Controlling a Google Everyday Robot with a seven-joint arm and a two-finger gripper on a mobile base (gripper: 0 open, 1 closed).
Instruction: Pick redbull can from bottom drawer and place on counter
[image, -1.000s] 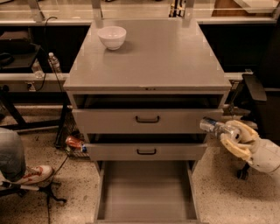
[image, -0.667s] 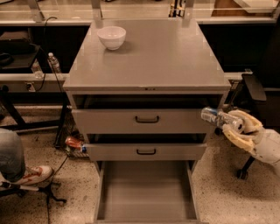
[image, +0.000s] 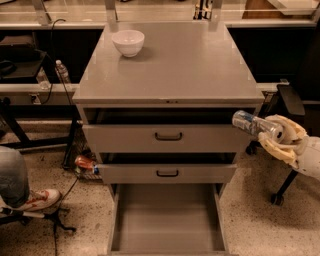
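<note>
Redbull can (image: 248, 121) in tool (image: 272, 133) beside counter (image: 175, 70), outside bottom drawer (image: 167, 222).

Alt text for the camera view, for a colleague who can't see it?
The gripper holds the redbull can nearly sideways, right of the cabinet, below the counter. The bottom drawer is open; a white bowl sits on the counter.

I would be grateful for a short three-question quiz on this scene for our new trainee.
1. Fill in: the white bowl stands on the ____.
2. True or false: the redbull can lies in the bottom drawer.
3. What holds the can? A) the gripper B) the white bowl C) nothing, it stands free

Key: 1 counter. 2 false; the open bottom drawer shows only bare floor. 3 A; the gripper is right of the cabinet, clamped on the can.
</note>
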